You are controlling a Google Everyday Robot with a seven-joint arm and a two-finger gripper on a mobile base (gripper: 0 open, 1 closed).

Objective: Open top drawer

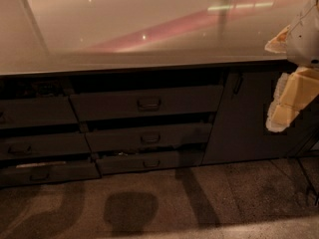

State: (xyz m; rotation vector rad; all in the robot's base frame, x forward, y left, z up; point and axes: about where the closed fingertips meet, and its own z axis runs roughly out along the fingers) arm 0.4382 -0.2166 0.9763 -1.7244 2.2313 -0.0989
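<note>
The top drawer (pixel 109 105) is the widest dark grey front in the middle column, just under the counter edge. Its small dark loop handle (pixel 148 103) sits at the centre. A dark gap shows above the front, which stands slightly forward of the cabinet. My gripper (pixel 288 103) is at the far right edge of the camera view, a pale yellowish and white shape in front of the cabinet door. It is well to the right of the drawer handle and touches nothing.
Two slimmer drawer fronts (pixel 149 138) (pixel 149 162) lie below the top drawer, and more drawers (pixel 40 144) fill the left column. A tall plain cabinet door (pixel 244 118) with a vertical handle stands to the right. The pale countertop (pixel 124 29) runs above; speckled floor (pixel 164 203) lies below.
</note>
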